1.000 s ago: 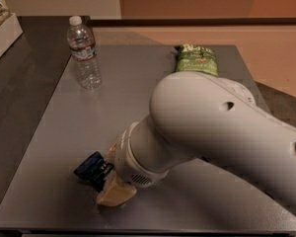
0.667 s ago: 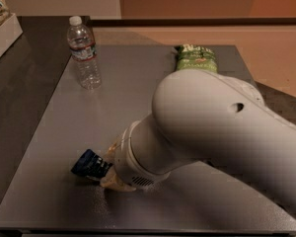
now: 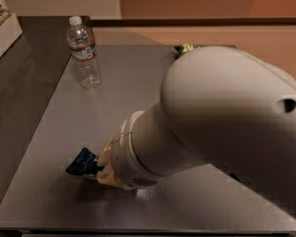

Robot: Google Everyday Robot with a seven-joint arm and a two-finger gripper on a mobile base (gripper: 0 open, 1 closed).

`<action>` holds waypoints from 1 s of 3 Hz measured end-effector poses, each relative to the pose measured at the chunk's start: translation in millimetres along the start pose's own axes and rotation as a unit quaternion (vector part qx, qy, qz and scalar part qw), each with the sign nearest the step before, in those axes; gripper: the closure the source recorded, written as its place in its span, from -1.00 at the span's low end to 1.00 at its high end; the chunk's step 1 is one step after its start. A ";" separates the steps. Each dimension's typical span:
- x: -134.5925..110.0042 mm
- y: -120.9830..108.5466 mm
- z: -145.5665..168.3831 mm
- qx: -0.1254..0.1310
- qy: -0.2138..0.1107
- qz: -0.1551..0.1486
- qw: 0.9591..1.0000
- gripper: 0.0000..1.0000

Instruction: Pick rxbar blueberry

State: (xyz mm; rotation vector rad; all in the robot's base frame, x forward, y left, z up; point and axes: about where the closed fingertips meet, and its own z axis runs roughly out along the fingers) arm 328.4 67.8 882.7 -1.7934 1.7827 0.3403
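The rxbar blueberry (image 3: 81, 163), a small dark-blue wrapped bar, is at the front left of the grey table (image 3: 138, 88). Its right end sits inside my gripper (image 3: 99, 170), which is shut on it low over the table surface. Only the bar's left end shows. My large white arm (image 3: 222, 127) crosses the frame from the right and hides most of the gripper and the rest of the bar.
A clear water bottle (image 3: 84, 53) stands upright at the table's back left. A sliver of a green chip bag (image 3: 183, 49) shows behind my arm at the back. A white box (image 3: 2, 33) sits on the dark counter at far left. The table's front edge lies just below the gripper.
The gripper and the blue bar have shifted together a little to the left and up. My arm now fills more of the view and covers most of the chip bag.
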 end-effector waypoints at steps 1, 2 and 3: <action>-13.9 -3.5 -26.5 0.025 -0.002 -0.015 1.000 1.00; -19.3 -6.7 -37.7 0.037 -0.004 -0.019 0.999 1.00; -19.3 -6.7 -37.7 0.037 -0.004 -0.019 0.999 1.00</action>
